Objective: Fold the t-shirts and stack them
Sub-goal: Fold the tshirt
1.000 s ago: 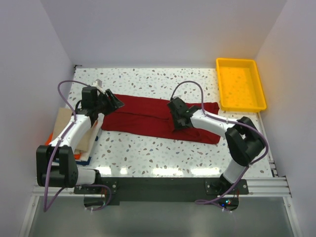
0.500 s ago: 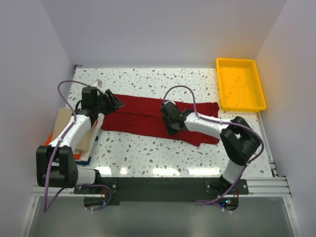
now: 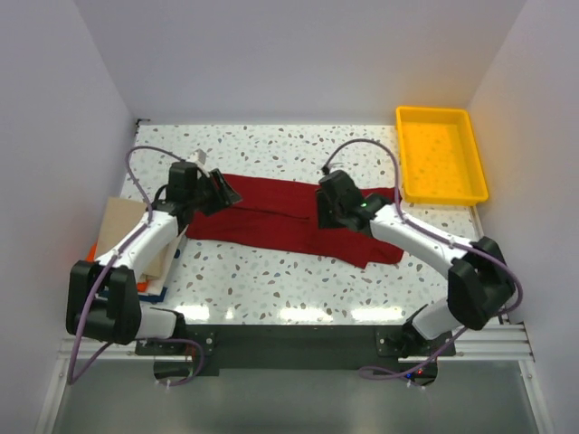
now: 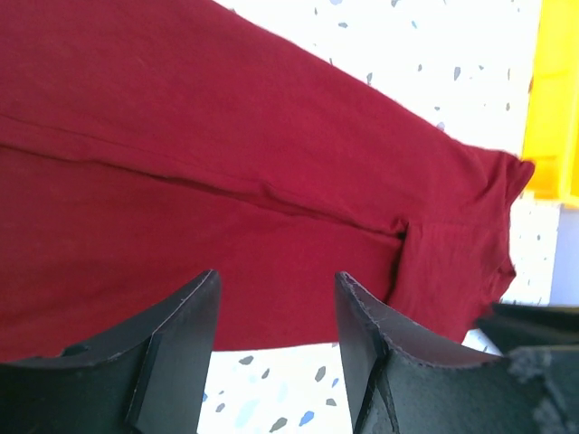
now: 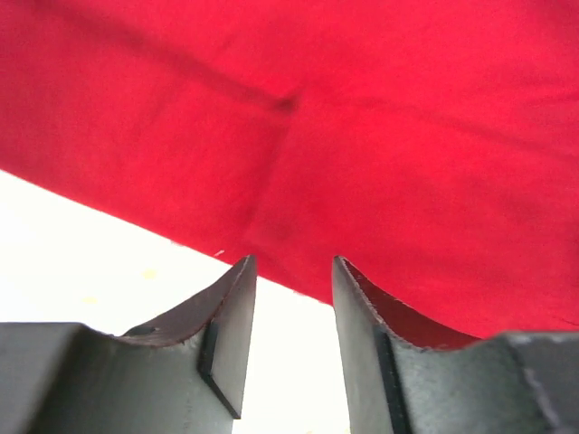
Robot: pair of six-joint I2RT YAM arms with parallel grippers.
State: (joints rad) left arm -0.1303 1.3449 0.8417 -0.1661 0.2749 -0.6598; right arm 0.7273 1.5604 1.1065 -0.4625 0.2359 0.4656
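Note:
A dark red t-shirt (image 3: 271,217) lies folded into a long band across the middle of the table. My left gripper (image 3: 224,192) hovers open over its left end. In the left wrist view the left gripper (image 4: 276,282) has only the cloth's near edge (image 4: 226,136) and bare table between its fingers. My right gripper (image 3: 324,217) stands open over the band's middle. The right wrist view shows that gripper (image 5: 291,264) just above the red shirt's edge (image 5: 362,108), holding nothing. Folded tan (image 3: 116,226), orange (image 3: 90,254) and blue (image 3: 156,291) shirts are stacked at the left edge.
A yellow plastic tray (image 3: 441,192) sits at the far right corner, close to the shirt's right end. White walls close in the table on the left, back and right. Purple cables loop above both arms.
My right gripper has opened, let go of the red shirt and risen. My left gripper has shifted right over the shirt's left end, still open.

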